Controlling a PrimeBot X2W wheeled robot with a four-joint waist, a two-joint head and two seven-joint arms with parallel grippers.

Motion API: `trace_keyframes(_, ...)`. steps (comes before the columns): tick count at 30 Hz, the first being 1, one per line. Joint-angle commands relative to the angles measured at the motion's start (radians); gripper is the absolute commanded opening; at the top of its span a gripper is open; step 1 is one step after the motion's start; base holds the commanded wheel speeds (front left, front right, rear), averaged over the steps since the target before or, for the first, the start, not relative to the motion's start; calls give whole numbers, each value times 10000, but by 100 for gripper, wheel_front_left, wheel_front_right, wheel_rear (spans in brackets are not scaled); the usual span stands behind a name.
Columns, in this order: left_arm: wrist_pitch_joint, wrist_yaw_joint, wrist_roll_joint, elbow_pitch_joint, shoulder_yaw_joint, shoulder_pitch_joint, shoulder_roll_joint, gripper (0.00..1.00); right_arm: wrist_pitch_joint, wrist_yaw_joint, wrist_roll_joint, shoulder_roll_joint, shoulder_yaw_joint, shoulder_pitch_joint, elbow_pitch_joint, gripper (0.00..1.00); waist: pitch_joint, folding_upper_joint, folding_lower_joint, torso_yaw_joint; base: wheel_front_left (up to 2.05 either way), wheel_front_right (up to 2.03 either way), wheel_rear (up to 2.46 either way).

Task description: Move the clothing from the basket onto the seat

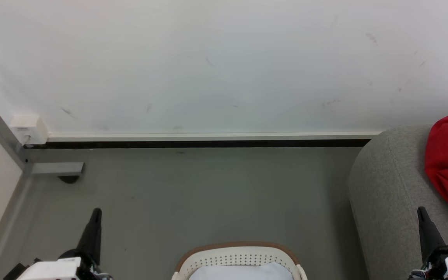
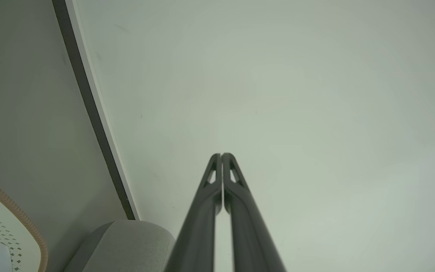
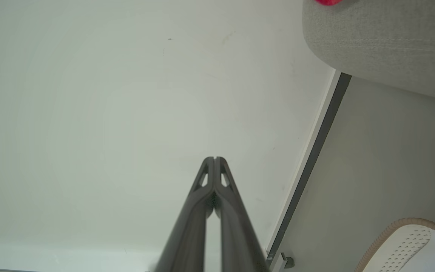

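Clothing (image 1: 447, 163) (red, white tag) lies on seat (image 1: 387, 186), right of basket (image 1: 239, 256). Left fingers (image 1: 93, 229), right fingers (image 1: 426, 229) pressed together, empty. Risk: pale fabric (image 1: 243, 272) in basket gets left behind, since closed fingers would only push it.

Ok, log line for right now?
left gripper: shut, empty | right gripper: shut, empty | clothing: red, on seat | basket: pale item inside
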Motion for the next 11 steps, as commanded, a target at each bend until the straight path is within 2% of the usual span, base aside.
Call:
trace_keyframes(1, 39, -65, -139, 1, 17, -89, 17, 0, 17, -25, -80, 17, -48, -128, -34, 0, 0, 0, 0, 0, 0, 0, 0)
trace_keyframes(11, 38, -65, -139, 0, 17, -89, 17, 0, 23, -23, -87, 19, -52, -129, -33, 0, 0, 0, 0, 0, 0, 0, 0)
